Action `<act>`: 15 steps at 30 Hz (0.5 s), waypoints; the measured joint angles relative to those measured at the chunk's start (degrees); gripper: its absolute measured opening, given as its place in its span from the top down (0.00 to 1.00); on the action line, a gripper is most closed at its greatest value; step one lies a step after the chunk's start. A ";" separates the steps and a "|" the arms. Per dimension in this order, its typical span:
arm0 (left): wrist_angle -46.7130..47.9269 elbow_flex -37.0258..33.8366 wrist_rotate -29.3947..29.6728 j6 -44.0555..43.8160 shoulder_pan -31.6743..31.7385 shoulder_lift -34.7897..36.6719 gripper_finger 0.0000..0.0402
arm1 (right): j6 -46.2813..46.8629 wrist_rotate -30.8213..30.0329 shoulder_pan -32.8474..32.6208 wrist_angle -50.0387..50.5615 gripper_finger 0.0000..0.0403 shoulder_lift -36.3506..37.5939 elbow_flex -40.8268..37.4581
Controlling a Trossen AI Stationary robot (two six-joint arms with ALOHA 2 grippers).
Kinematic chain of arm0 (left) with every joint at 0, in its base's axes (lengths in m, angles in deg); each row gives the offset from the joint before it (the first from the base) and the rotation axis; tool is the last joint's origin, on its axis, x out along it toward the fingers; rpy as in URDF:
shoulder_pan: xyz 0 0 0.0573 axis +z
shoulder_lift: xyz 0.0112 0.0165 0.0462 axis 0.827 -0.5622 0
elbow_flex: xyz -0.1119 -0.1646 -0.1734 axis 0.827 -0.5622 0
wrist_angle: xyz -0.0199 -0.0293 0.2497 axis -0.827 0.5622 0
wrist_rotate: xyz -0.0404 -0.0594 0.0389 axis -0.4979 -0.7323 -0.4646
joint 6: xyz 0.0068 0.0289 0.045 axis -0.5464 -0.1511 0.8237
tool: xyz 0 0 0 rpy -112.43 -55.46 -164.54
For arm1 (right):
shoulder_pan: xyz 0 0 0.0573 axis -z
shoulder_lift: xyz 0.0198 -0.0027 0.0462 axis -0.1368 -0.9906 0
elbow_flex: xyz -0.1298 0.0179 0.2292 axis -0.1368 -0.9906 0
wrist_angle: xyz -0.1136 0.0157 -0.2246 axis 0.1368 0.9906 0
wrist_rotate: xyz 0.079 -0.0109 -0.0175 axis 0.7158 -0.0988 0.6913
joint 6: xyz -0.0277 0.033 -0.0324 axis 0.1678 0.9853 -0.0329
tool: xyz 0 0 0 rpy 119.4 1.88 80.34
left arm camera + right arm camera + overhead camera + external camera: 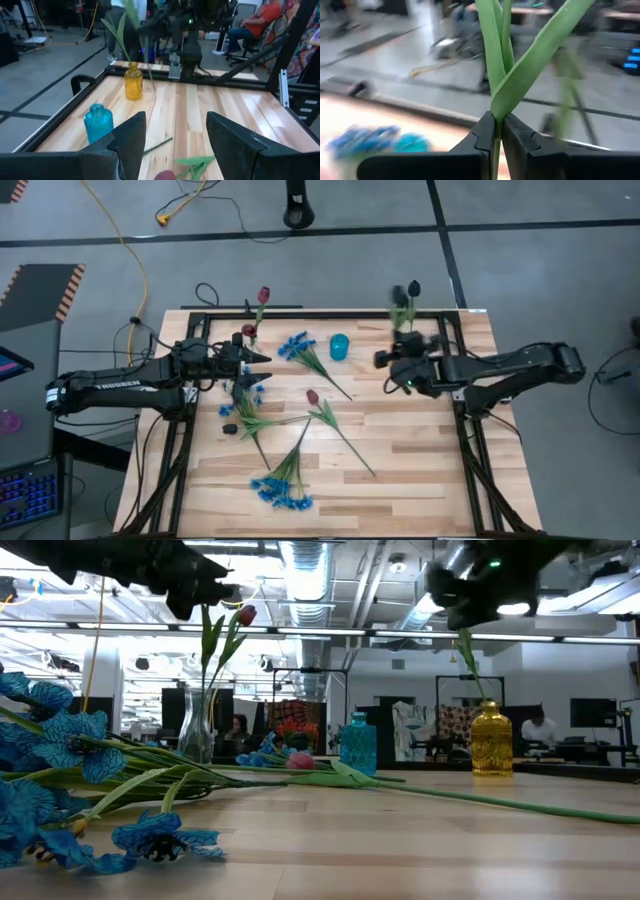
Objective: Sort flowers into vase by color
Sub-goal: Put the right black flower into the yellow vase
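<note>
My right gripper is shut on a near-black tulip above the yellow vase at the table's far right. My left gripper is open and holds nothing. It hovers beside the clear glass vase, where a dark red tulip stands by its stem. On the table lie blue bunches, a red tulip and a near-black bud. The blue vase holds nothing. My right gripper pinches the near-black tulip's green stem just below its leaves between its two fingers. The fingers come level from the table's right and lie across the stem. The flower stands nearly upright, and its lower stem hangs free beside the yellow vase.
A black frame rail runs around the table's far edge and sides. Loose stems cross the table's middle, and bare wood lies at the near right. People sit in the room beyond the table.
</note>
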 joint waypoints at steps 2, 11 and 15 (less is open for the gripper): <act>-0.37 0.00 -0.03 -0.01 0.00 0.00 0.51 | -12.42 8.85 1.91 -11.50 0.86 -1.93 0.00; -0.37 0.00 -0.05 0.04 0.00 0.00 0.51 | -39.00 30.40 8.06 -32.13 0.86 0.07 0.00; -0.38 0.00 -0.05 0.07 0.00 0.00 0.51 | -39.20 30.14 8.30 -24.90 0.86 7.70 -0.23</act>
